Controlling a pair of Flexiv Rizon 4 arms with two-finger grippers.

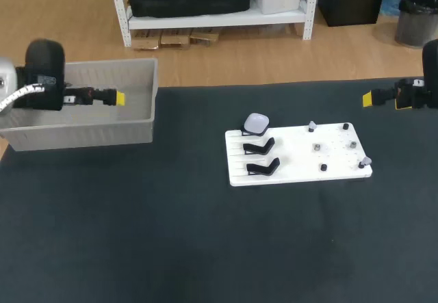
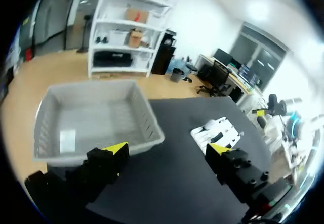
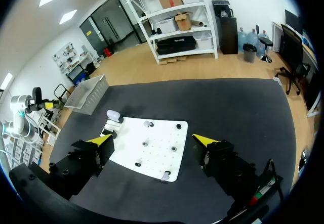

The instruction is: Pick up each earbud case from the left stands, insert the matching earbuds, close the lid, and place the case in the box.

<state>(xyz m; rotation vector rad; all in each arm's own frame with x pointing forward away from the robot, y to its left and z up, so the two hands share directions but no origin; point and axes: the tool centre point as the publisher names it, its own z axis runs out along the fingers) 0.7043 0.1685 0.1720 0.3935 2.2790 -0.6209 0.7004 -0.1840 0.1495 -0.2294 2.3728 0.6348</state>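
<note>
The dark surface (image 1: pixel 171 234) is carrying everything. The grey box (image 1: pixel 137 128) is sitting at its 10 o'clock corner, and the white board (image 1: pixel 294 154) is lying just right of the middle, toward 2 o'clock.

The left pincer (image 2: pixel 169 150) is hanging over the box with its fingers wide apart and nothing between them. The right pincer (image 3: pixel 153 139) is hovering near the surface's 3 o'clock edge, well apart from the board, likewise spread and empty.

Three black stands are lining the board's 9 o'clock side. Two of them (image 1: pixel 259 146) (image 1: pixel 263 167) are standing empty, and the pale earbud case (image 1: pixel 256 122) is resting on the one at 11 o'clock. Small grey pieces (image 1: pixel 317 147) are dotting the board's 3 o'clock half; which of them are earbuds is too small to tell.

The step in hand is looking like the pick-up of this last case. The left arm is probably best travelling clear of the box's near wall and coming down from above, with its fingers on either side of the case, so that the empty stand at the case's 6 o'clock is not being knocked.

Open surface is lying between box and board, and widely toward 6 o'clock. The board's 9 o'clock edge and the box rim are the edges needing care.
</note>
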